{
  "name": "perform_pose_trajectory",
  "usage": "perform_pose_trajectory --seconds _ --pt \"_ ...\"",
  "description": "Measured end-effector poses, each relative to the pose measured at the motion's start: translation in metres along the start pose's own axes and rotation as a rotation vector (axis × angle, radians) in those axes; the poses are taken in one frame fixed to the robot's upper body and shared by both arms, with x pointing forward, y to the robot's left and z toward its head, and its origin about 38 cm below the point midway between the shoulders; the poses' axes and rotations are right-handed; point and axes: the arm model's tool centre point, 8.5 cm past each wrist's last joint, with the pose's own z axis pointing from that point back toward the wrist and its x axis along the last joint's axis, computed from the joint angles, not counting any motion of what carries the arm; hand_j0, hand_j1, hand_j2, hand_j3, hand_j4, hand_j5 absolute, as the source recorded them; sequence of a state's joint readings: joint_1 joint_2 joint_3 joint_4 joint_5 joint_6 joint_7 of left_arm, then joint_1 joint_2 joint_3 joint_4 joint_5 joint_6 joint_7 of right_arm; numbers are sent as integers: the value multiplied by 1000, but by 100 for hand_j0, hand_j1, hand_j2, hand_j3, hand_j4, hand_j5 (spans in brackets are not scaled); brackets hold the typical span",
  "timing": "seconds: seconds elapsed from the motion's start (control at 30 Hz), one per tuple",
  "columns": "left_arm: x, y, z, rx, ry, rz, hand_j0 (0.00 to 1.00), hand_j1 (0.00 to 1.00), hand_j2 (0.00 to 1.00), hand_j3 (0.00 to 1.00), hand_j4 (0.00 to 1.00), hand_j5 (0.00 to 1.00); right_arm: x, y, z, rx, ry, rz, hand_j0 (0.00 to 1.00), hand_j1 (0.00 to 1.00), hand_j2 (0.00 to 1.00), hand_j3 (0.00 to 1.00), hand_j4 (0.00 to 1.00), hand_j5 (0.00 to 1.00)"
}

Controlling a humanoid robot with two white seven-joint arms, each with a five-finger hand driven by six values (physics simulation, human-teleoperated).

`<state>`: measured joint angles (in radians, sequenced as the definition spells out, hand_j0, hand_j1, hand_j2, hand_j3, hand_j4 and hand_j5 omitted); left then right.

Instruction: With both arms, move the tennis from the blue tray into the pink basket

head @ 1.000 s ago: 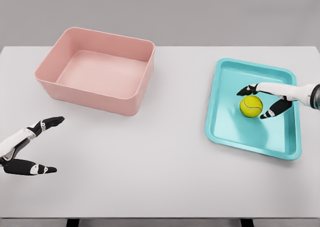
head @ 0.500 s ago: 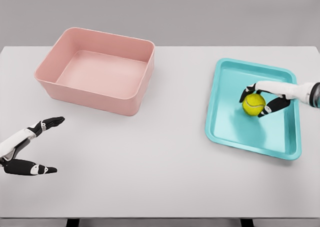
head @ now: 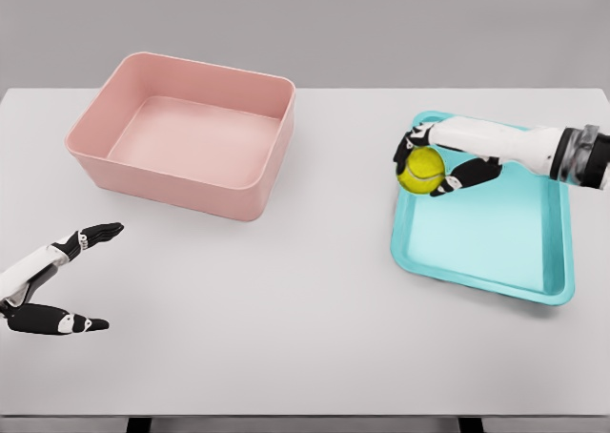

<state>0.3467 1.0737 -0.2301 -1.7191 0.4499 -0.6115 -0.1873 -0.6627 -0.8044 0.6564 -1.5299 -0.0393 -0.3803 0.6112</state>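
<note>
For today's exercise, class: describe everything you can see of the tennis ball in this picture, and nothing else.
The tennis ball is a small yellow-green sphere with a pale curved seam and a fuzzy-looking surface. The right hand grips it, dark fingers curled around its sides, the white arm reaching in from the right. The ball sits over the upper left corner of the blue tray, apparently lifted off its floor, though the height is hard to judge. Only the hand appears to touch it.
</note>
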Motion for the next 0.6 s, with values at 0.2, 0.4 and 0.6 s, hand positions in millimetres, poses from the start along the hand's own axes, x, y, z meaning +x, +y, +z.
perform_pose_trajectory --seconds 0.2,0.4,0.6 --pt "0 0 0 0 0 0 100 100 100 100 100 100 60 32 -58 82 -207 70 45 45 45 45 45 45" --pt "0 0 0 1 0 -1 100 100 100 100 100 100 81 65 -99 157 -275 81 45 45 45 45 45 45" --pt "0 0 0 0 1 1 100 100 100 100 100 100 84 77 -121 184 -282 74 47 47 47 47 47 47"
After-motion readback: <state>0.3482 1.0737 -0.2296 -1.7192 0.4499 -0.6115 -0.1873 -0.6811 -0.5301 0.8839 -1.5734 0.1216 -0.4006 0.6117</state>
